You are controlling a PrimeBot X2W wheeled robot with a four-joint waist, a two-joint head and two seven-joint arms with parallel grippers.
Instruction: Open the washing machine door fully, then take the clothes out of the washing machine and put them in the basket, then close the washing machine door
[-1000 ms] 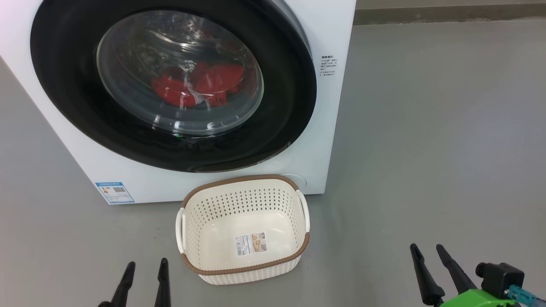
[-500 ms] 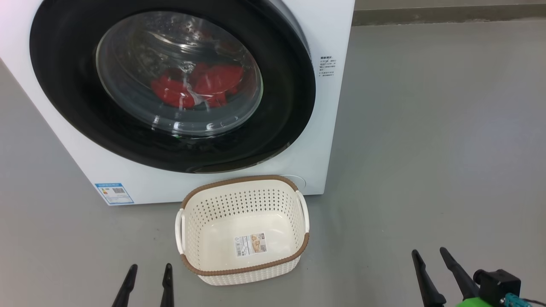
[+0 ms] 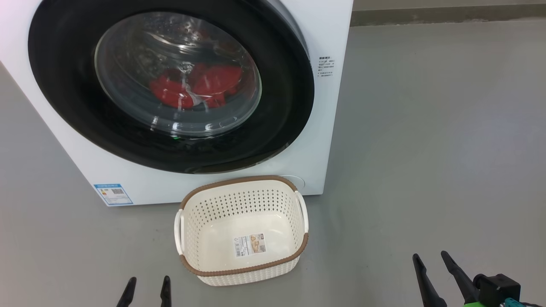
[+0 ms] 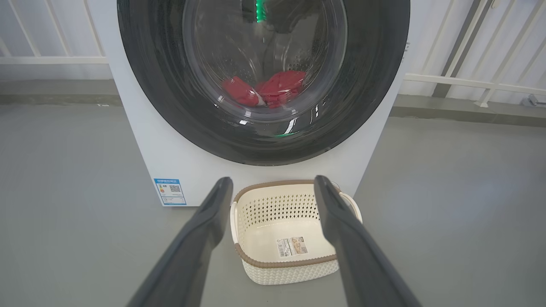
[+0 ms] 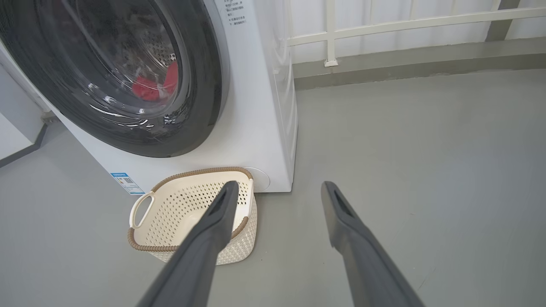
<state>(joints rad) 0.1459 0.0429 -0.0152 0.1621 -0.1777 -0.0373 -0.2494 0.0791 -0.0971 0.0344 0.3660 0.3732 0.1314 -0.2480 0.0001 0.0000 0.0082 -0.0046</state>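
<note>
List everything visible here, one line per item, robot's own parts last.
washing machine: 1, white, on the floor.
washing machine door: 1, black rim, clear glass, covering the machine's front opening.
clothes: count unclear, red with some white, inside the machine behind the door glass.
basket: 1, cream with brown rim, on the floor before the machine, no clothes inside.
label sticker: 1, blue, machine's lower front corner.
floor: 1, grey, under everything.
railing: 1, white, behind the machine.
left gripper: 1, dark fingers, open, empty, head view's lower left.
right gripper: 1, dark fingers, open, empty, head view's lower right.
</note>
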